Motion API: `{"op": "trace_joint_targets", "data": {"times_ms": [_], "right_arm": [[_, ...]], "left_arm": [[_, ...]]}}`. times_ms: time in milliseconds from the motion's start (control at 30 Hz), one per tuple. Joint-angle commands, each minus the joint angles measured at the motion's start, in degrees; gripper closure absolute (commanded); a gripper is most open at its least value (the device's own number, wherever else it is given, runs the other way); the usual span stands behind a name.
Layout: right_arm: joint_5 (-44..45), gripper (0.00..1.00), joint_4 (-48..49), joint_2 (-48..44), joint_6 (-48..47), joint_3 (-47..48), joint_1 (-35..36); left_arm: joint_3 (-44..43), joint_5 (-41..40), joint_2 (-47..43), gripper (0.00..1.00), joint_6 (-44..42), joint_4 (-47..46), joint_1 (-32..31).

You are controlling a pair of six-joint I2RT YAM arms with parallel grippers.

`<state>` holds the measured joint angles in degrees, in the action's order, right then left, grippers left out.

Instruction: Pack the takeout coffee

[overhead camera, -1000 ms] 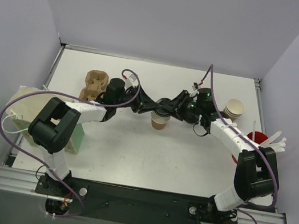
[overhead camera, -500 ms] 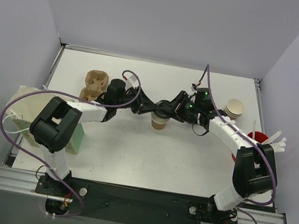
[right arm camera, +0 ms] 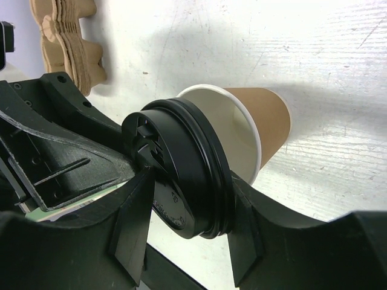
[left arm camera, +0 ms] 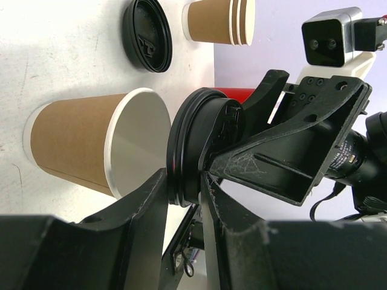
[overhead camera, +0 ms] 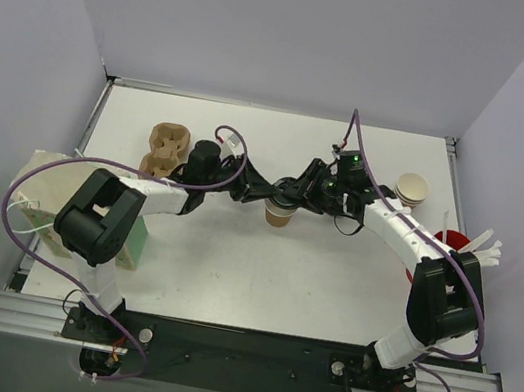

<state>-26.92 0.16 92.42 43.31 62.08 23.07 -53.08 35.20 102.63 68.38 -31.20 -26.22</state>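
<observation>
Two grippers meet above the middle of the desk [overhead camera: 228,271], where the brown cup [left arm camera: 72,145] stands open. Its black lid [left arm camera: 184,145] is off and tilted just beside the mouth. The left gripper [left arm camera: 181,193] pinches the lid's rim. The right gripper [right arm camera: 188,187] straddles the lid; I cannot tell whether it presses.

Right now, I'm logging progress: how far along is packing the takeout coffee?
Done: the kraft cup stands upright, open. In hand: left gripper and right gripper both pinch the black lid, tilted beside its rim, unseated. Left: seat the lid, then probably load the cup carrier.
</observation>
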Motion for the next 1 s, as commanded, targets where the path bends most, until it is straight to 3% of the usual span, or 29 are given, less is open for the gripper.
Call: {"op": "trace_joint_targets", "data": {"times_ms": [0, 967], "right_arm": [[3.71, 0.57, -6.14, 0.74, -3.32, 1.99, 0.57], [6.88, 0.52, -11.68, 4.26, -7.54, 5.77, 1.28]], "left_arm": [[-0.18, 1.01, -0.15, 0.64, -0.35, -6.24, 0.03], [-0.18, 1.01, 0.99, 0.64, 0.35, -7.30, 0.03]]}}
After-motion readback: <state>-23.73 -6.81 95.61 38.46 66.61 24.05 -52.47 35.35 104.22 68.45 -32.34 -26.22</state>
